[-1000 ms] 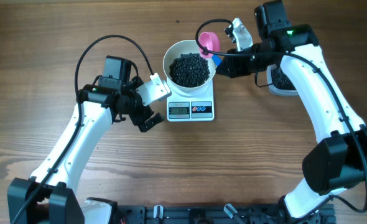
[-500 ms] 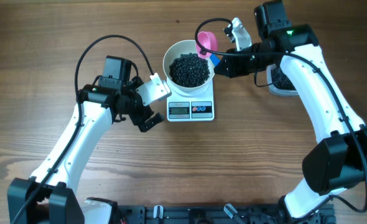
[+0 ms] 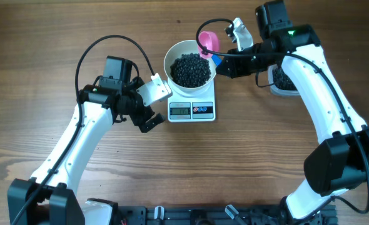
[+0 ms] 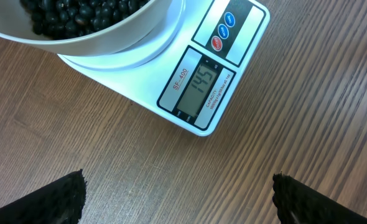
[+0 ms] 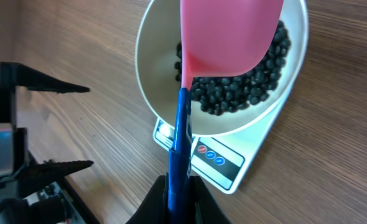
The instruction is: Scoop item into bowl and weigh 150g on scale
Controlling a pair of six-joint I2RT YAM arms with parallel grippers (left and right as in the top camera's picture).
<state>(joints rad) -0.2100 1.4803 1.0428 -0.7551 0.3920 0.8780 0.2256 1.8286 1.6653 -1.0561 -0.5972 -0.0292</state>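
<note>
The white bowl (image 3: 171,55) stands on the scale (image 3: 204,111) and holds a heap of black beans (image 3: 190,70). In the left wrist view the scale (image 4: 239,37) has a display reading 145, with the bowl (image 4: 118,40) above it. My right gripper (image 3: 227,64) is shut on the blue handle (image 5: 180,140) of a pink scoop (image 3: 208,42). The scoop head (image 5: 230,34) hangs tilted over the bowl's far rim (image 5: 147,87), above the beans (image 5: 242,90). My left gripper (image 3: 151,105) is open, low over the table just left of the scale, with nothing between its fingertips (image 4: 56,199).
A clear tub (image 3: 283,81) of black beans sits at the right, mostly hidden behind my right arm. The left arm's cable loops over the table at upper left. The left gripper's fingers (image 5: 56,87) show at the left of the right wrist view.
The scoop head edged slightly left toward the bowl a second ago and has held still since. The left arm has not moved.
</note>
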